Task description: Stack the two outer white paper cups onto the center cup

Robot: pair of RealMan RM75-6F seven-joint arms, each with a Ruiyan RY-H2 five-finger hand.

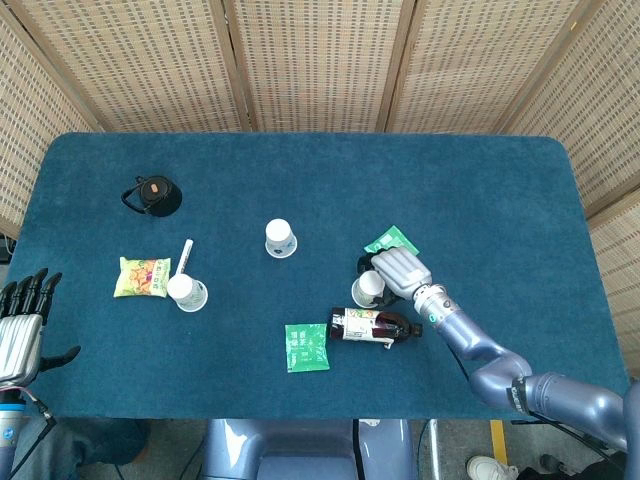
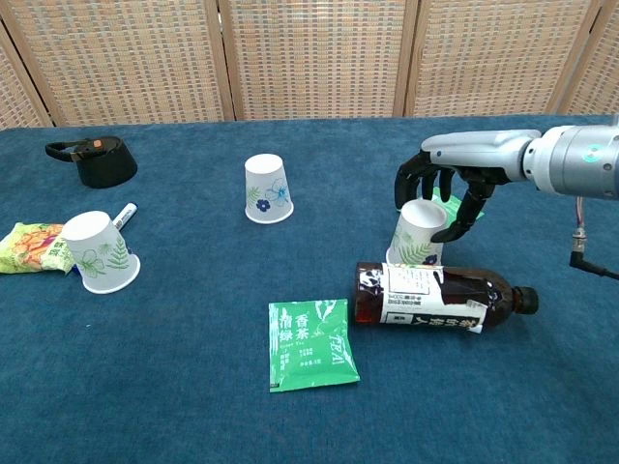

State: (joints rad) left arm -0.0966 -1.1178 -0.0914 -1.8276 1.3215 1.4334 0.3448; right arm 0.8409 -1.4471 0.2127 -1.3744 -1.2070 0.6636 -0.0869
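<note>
Fingers (image 1: 28,288) of the left hand (image 1: 20,325) are pointing upward and spread apart, holding nothing, over the bench's (image 1: 480,190) front left corner in the head view. On the bench, going rightward, a snack packet (image 2: 34,246) is lying at the far left, touching the left paper cup (image 2: 97,251), which is sitting upside down and tilted. A white marker (image 2: 124,215) is lying just behind that cup, and a black lid (image 2: 95,160) is sitting well back from it. The center paper cup (image 2: 268,188) is standing upside down, apart from everything else. A green tea sachet (image 2: 309,344) is lying flat near the front, just left of a dark bottle (image 2: 435,296) resting on its side. The right paper cup (image 2: 419,232) is standing upside down, right behind the bottle and seeming to touch it, with a second green sachet (image 1: 392,241) partly hidden behind it. Over this cup the right hand (image 2: 447,184) is arching, its fingers (image 2: 411,182) curling down around the cup's top with the thumb on the opposite side; whether they are actually touching the cup cannot be told.
</note>
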